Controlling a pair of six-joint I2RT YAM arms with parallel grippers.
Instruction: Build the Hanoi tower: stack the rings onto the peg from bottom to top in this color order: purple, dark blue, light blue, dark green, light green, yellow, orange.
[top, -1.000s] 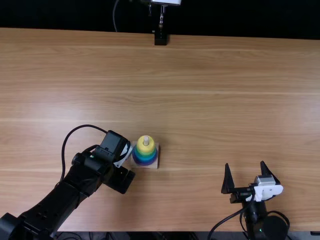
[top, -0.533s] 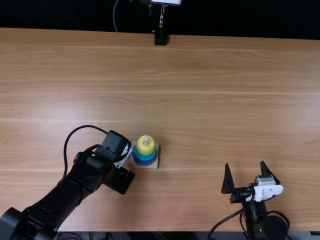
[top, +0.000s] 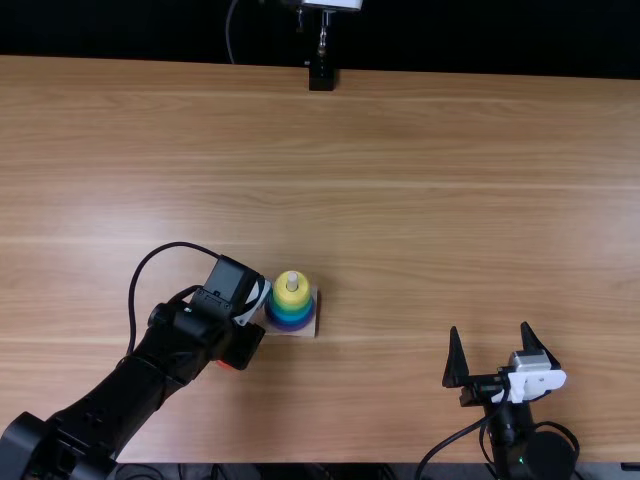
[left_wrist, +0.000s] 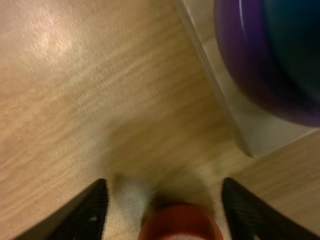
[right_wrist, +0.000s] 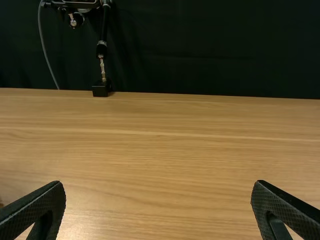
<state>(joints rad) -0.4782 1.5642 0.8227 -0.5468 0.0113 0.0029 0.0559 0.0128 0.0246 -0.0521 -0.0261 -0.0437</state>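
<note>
My left gripper (top: 246, 350) points down just left of the peg's square base (top: 305, 326) in the top view. Yellow (top: 283, 293), light blue and dark blue or purple rings are stacked on the peg (top: 292, 281). A bit of the orange-red ring (top: 226, 366) peeks out beneath the left arm. In the left wrist view, my left gripper (left_wrist: 165, 200) is open, the orange-red ring (left_wrist: 181, 223) between its fingers, with a purple ring (left_wrist: 245, 60) on the base nearby. My right gripper (top: 502, 350) stands open at the lower right; its fingers also frame the right wrist view (right_wrist: 158, 200).
The wooden table (top: 420, 200) spreads around the stack. A black clamp (top: 321, 78) with a metal stand is fixed at the far edge, before a dark curtain. A cable loops above the left arm.
My left gripper has shifted slightly up and right in the top view, and a sliver of the orange-red ring has come into sight beneath it. The right arm stays put.
</note>
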